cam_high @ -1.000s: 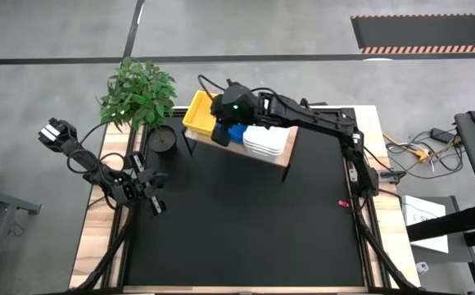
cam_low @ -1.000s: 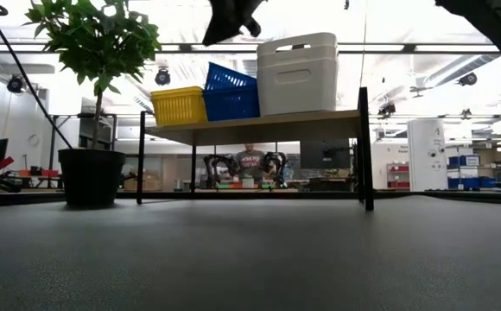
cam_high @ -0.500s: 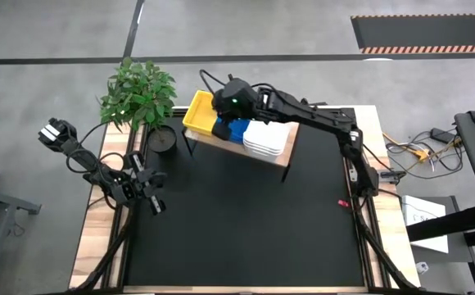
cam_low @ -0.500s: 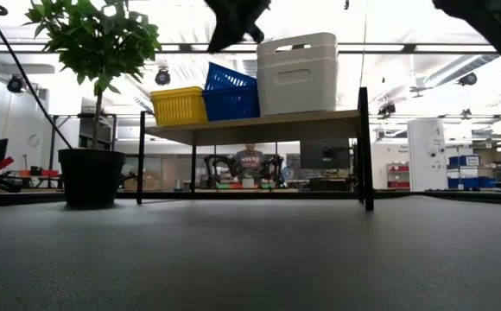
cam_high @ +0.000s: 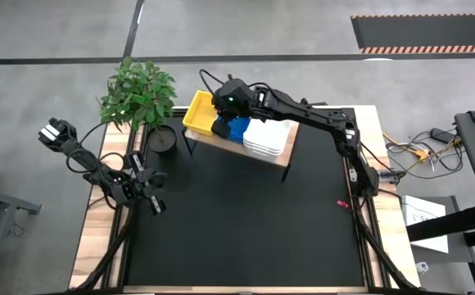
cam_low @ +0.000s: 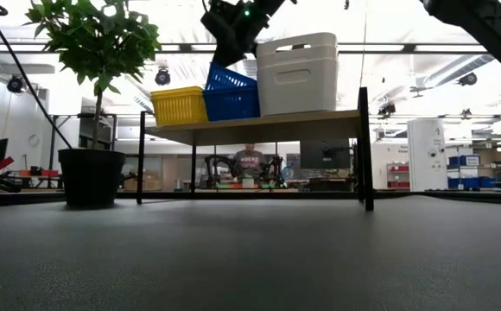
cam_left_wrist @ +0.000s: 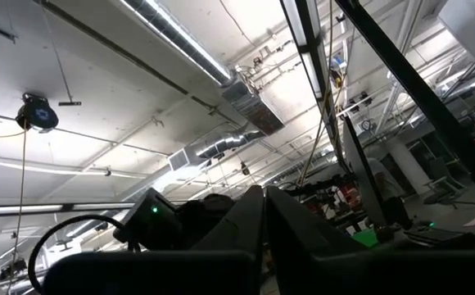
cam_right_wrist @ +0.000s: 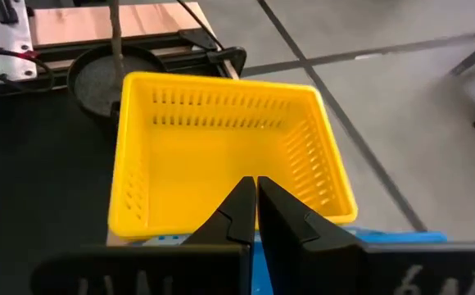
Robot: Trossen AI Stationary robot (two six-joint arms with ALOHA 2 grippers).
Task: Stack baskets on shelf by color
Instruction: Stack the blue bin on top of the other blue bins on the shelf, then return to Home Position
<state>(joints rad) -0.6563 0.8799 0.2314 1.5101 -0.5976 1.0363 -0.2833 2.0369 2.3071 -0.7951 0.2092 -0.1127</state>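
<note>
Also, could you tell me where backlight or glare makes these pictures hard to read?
Low view: bright ceiling lights behind the shelf leave the right gripper a dark silhouette. Left wrist view: ceiling lights glare, and the left gripper is near black. Right wrist view: evenly lit, the yellow basket reads clearly.

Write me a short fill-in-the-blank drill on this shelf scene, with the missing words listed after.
1. On the shelf, the blue baskets sit between the yellow baskets and the ____ ones.
2. The right gripper hovers with its fingers ____.
3. The left gripper waits beside the potted ____.

Missing words: white; shut; plant
</note>
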